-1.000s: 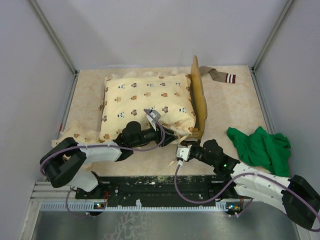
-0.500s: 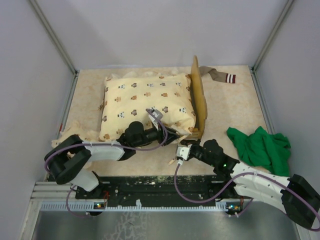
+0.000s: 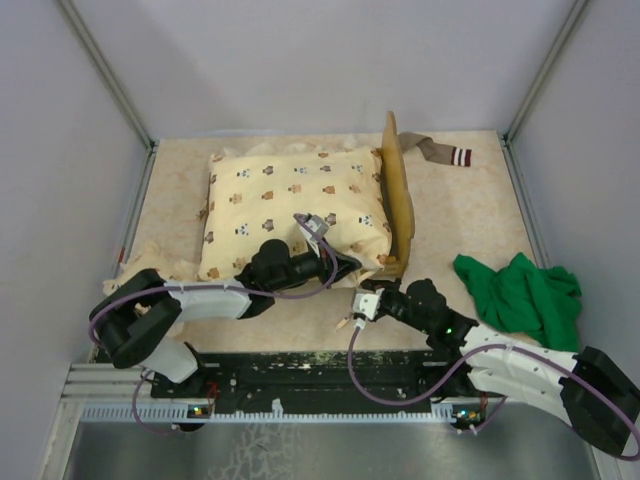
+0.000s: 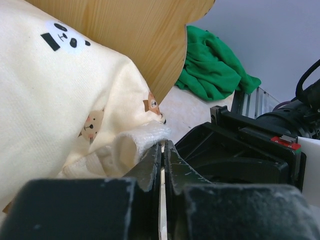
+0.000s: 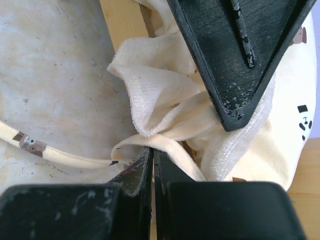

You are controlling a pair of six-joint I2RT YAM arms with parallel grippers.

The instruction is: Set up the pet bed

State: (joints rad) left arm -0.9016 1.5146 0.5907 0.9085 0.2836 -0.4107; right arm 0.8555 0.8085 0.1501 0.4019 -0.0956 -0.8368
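Left wrist, left hand (image 4: 163, 147) has narrowed to a slit, right hand (image 5: 151, 150) closed, maybe pinching quilt (image 5: 160, 95).

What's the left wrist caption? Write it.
Left gripper, jaws nearly shut, at the quilt edge beside the pet bed headboard; green cloth behind.

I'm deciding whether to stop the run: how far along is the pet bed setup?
Done: the quilt lies on the pet bed, against its headboard. In hand: both arms work the quilt bunched at the near corner; the right fingers seem to pinch its edge, the left fingers are shut beside it. Left: probably spreading the quilt flat; the green cloth lies aside.
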